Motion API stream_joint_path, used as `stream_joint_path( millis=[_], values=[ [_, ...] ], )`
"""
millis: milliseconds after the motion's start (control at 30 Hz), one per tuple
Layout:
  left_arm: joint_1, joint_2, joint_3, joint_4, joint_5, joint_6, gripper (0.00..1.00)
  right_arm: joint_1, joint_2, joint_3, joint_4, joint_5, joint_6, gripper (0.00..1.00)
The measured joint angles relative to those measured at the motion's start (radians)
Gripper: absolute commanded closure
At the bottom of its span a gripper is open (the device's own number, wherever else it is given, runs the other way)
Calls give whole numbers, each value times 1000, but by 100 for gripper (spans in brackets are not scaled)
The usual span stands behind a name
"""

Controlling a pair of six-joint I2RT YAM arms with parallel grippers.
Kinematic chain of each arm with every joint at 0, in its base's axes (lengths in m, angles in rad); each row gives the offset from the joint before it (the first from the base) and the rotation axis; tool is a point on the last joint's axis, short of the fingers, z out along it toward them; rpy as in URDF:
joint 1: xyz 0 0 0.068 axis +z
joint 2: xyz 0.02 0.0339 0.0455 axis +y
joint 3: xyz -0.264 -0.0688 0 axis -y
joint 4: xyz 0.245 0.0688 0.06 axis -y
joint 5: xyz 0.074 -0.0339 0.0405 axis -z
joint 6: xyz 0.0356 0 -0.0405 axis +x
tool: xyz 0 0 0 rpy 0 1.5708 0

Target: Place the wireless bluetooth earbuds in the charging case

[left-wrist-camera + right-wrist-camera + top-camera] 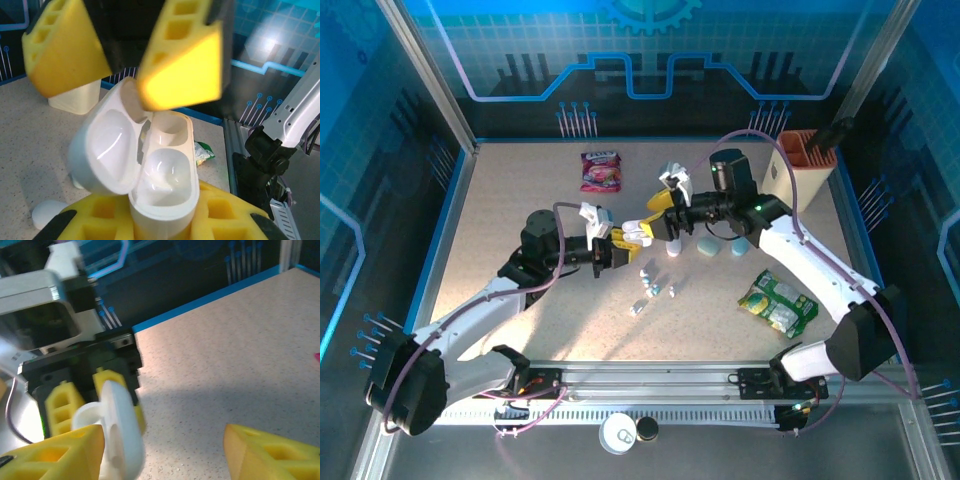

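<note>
You've got a pink snack packet (600,170) lying at the far side of the speckled surface (520,195), a green packet (777,303) on the right, and an orange holder (809,162) standing in the far right corner.

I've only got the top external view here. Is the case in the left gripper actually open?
Observer: Yes. Left wrist view: the charging case sits clamped in the left gripper, its lid swung open.
Operator: Anything seated inside?
Observer: No. Both wells look empty, though the upper one is partly hidden.
Operator: And the right gripper?
Observer: Right wrist view: its jaws stand apart, the lid beside one finger, not pinched.
</note>
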Motion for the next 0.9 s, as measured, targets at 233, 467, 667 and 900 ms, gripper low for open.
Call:
stream_joint_path(
  millis=[233,467,667,900],
  values=[
    [0,0,-15,0,-14,22,89,-61,-65,-113,161,10,122,23],
    [11,0,-16,5,-111,33,90,-124,-71,-151,260,55,250,22],
    [72,1,-11,4,-187,32,91,-126,-32,-153,224,201,344,24],
    [165,7,68,-47,-235,16,92,7,-26,-181,63,405,361,23]
  ],
)
